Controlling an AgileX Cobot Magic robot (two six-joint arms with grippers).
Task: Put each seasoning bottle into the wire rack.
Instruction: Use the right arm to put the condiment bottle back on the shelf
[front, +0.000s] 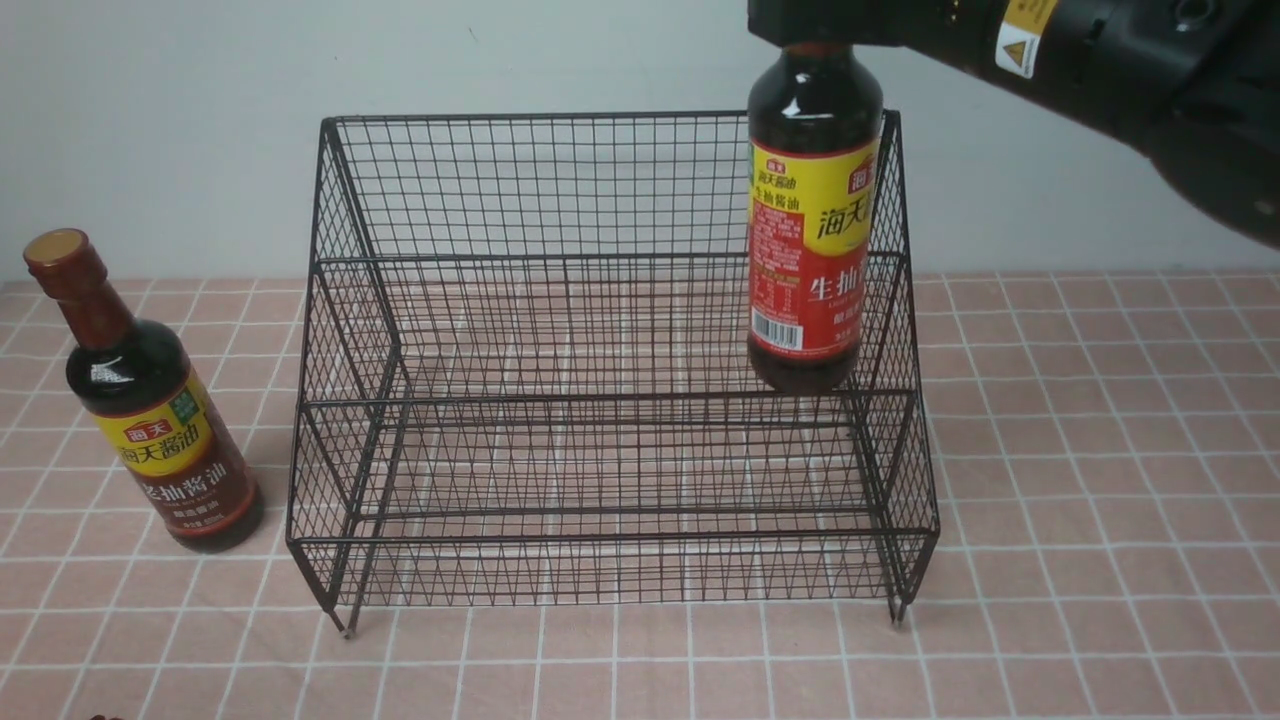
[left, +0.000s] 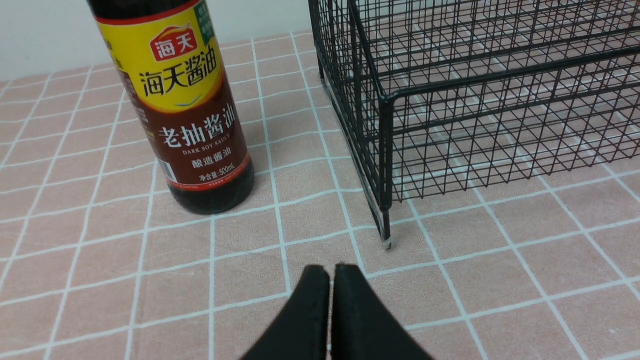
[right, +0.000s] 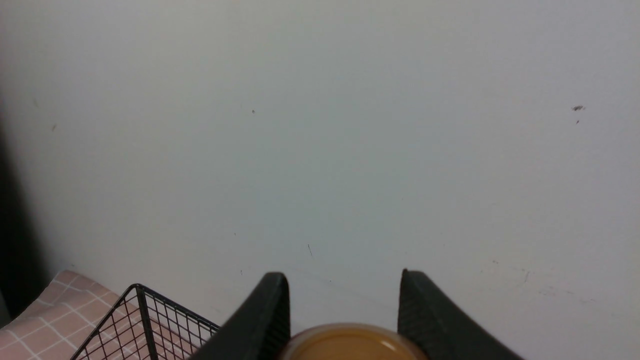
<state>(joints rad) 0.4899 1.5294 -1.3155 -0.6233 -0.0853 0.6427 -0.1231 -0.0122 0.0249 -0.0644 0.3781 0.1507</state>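
**Red-label bottle hung over rack; brown-label one stands on table**

Nearest: left end effector (left: 330, 272), low over the pink-checked table (front: 1100, 520). Fingers are pressed together with nothing between them. Reads as parked: it faces the brown-label bottle (left: 190, 115) without touching it, well apart from the working arm.

Brown-label bottle stands upright on the table, just beside the left front foot of the wire rack (front: 600, 545) and outside it. Judged second in the queue.

Wire rack: both tiers carry nothing. Top is open and the front wall is low, so entry from above is the obvious route.

Farther back, right side: red-label bottle (front: 812, 250) hangs upright in the air over the rack's right end, close to the sloping side panel. Its base is about level with the rail of the upper step. Which tier lies under it I cannot tell from this angle.

Right end effector (front: 815, 22) has it by the top. The wrist view shows the tan cap (right: 350, 345) between two fingers set part-way apart, clamped there. A top grip keeps the fingers above the mesh while the body goes down.

Judgement: lowering step, first bottle of two. Risk is the base catching the rail or side panel, as clearance on the right looks slight.

Behind all: plain grey wall (right: 320, 125).
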